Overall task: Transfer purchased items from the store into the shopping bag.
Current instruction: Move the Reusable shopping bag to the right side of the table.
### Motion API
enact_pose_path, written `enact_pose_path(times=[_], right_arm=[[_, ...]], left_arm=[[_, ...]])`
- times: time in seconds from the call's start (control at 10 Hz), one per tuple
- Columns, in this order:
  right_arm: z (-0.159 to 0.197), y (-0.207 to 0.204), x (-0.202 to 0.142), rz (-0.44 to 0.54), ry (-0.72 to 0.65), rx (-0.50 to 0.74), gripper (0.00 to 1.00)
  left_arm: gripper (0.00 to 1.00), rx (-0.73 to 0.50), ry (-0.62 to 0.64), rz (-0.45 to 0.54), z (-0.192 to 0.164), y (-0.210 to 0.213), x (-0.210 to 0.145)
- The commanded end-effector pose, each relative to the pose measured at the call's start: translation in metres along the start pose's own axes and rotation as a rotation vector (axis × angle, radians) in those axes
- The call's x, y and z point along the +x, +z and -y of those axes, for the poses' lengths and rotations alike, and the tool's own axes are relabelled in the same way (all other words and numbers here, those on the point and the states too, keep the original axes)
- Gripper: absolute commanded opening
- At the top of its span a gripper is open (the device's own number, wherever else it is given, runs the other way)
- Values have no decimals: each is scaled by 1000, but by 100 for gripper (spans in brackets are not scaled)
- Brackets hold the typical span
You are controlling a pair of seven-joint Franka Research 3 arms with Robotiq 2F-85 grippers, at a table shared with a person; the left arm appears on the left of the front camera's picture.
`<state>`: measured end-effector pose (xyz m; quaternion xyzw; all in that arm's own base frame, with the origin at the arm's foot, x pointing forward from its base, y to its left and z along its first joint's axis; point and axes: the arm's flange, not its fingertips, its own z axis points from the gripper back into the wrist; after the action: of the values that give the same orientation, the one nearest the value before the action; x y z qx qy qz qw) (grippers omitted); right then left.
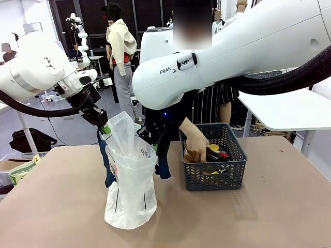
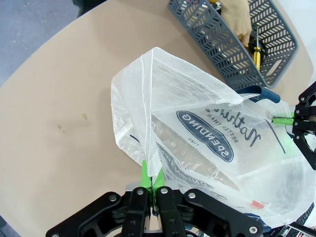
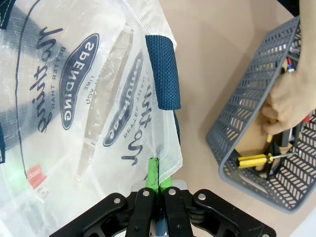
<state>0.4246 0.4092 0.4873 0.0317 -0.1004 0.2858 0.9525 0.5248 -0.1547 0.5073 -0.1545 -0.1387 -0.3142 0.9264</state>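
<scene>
Translucent whitish plastic shopping bag, with navy strap handles, script lettering and a navy oval logo, stood upright on the tan bench. Its rim is pinched on one side by the fully closed left end effector and on the opposite side by the fully closed right end effector. A dark grey perforated basket is set just beside it. A person's hand is placed inside the basket, by a red-and-black-handled tool and a yellow-handled screwdriver.

One bag, one basket, one hand

Grey floor, white side table, seemingly dark back wall.
</scene>
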Motion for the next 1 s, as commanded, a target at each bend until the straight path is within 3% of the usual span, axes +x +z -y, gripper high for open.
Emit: enact_pose_path(times=[0.0, 0.9], right_arm=[[0, 1, 0, 1, 1, 0, 0], [0, 1, 0, 1, 1, 0, 0]], left_arm=[[0, 4, -5, 7, -1, 1, 0], [0, 4, -5, 7, -1, 1, 0]])
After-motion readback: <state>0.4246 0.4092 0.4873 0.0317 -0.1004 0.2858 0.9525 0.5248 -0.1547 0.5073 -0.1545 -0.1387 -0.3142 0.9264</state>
